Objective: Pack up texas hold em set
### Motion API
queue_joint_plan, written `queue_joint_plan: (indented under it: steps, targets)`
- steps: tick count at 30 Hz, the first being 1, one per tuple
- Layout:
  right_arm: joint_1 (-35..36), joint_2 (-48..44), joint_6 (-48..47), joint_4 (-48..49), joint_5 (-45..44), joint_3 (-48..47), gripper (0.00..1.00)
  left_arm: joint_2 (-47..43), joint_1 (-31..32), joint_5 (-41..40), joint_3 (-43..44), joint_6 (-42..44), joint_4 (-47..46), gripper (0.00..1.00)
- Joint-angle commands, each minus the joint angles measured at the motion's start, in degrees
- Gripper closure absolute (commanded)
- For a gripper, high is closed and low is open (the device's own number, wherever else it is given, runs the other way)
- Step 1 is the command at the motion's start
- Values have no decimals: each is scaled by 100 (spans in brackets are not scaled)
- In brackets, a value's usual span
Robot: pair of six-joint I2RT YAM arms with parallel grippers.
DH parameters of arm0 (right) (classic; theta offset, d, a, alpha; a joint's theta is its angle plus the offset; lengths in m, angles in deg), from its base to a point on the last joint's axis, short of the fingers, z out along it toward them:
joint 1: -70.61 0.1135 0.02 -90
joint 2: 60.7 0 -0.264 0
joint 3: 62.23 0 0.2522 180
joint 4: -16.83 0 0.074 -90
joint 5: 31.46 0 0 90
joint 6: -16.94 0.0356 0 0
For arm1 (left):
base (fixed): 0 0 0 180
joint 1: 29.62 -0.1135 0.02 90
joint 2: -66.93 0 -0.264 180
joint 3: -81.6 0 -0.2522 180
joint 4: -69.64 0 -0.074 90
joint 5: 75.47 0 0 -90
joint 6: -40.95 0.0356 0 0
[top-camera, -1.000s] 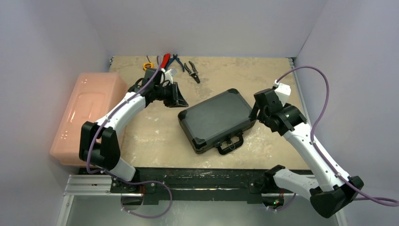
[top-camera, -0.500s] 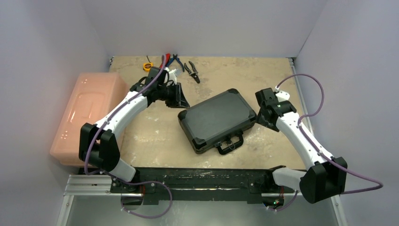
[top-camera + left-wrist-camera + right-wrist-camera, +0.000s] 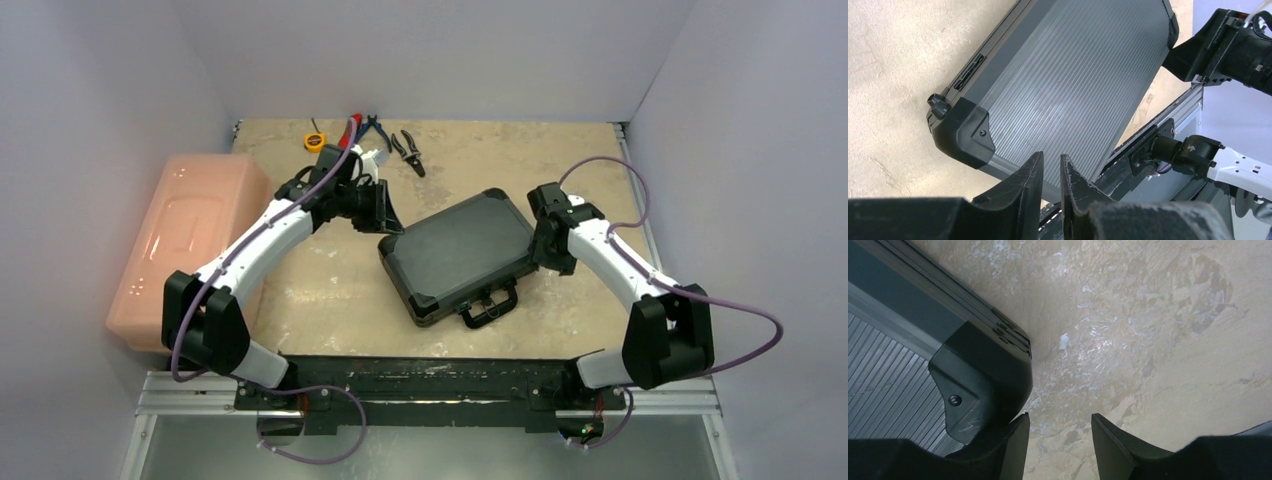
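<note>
The black case point(image 3: 460, 255) lies closed in the middle of the table, its handle point(image 3: 490, 305) towards the arms. Card decks, chip rolls and dice are out of view. My left gripper point(image 3: 390, 222) hangs at the case's far left corner. In the left wrist view point(image 3: 1051, 157) its fingers are almost together with nothing between them, over the ribbed lid point(image 3: 1063, 75). My right gripper point(image 3: 547, 255) is at the case's right corner. In the right wrist view point(image 3: 1060, 417) it is open and empty, its left finger against the case's corner cap point(image 3: 983, 385).
A large pink bin point(image 3: 190, 240) stands along the left edge. Pliers point(image 3: 408, 152), a red-handled tool point(image 3: 350, 128) and a yellow tape measure point(image 3: 315, 141) lie at the back. Walls close in the left, back and right.
My right arm has folded in and lowered its gripper at the case's right corner. My left gripper has shifted slightly towards the case.
</note>
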Motion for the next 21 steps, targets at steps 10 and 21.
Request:
queue_joint_plan:
  steps: [10,21]
  targets:
    - [287,486,-636,903,1030,-501,46,-559,16,-212,-200,194,159,82]
    - [702,1233,-713,1076,1108,-1271,46,-763,16,-310,-187,194,267,82]
